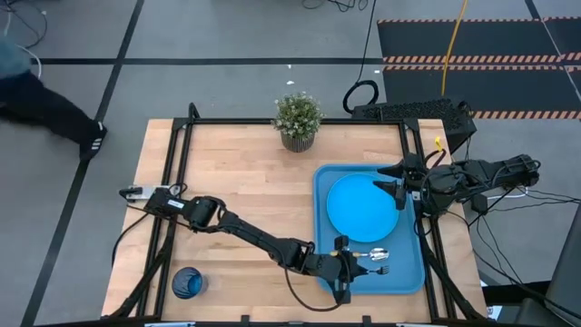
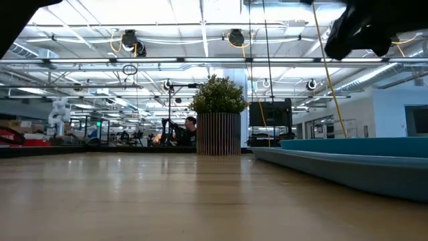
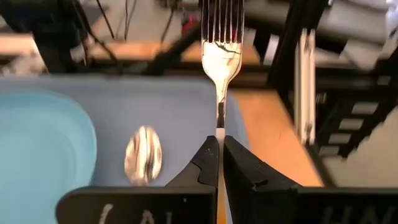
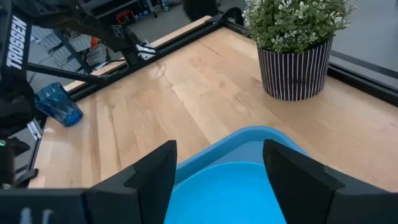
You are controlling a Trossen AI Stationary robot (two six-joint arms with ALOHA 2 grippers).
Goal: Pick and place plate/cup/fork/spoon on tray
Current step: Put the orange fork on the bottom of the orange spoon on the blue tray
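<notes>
The blue tray (image 1: 413,272) lies at the table's right. The sky-blue plate (image 1: 361,204) lies flat on it. The spoon (image 1: 377,255), seen as a silver bowl in the left wrist view (image 3: 143,155), lies on the tray's near part. My left gripper (image 1: 352,267) is over the tray's near left part, shut on the fork (image 1: 381,270). My right gripper (image 1: 400,186) is open and empty above the plate's right edge (image 4: 249,186). The dark blue cup (image 1: 188,283) stands on the table's near left corner. My left gripper (image 3: 220,142) pinches the fork between its two fingers where the silver neck (image 3: 219,121) meets the handle. The fingers come from the table's left and lie along the fork. The tines (image 3: 222,22) point toward the tray's right rim. The fork is held up off the tray.
A potted plant (image 1: 297,120) in a striped pot stands at the table's far edge, also in the low view (image 2: 219,114). A black frame (image 1: 182,145) runs along the table's sides. Bare wood (image 1: 236,182) lies between the cup and the tray.
</notes>
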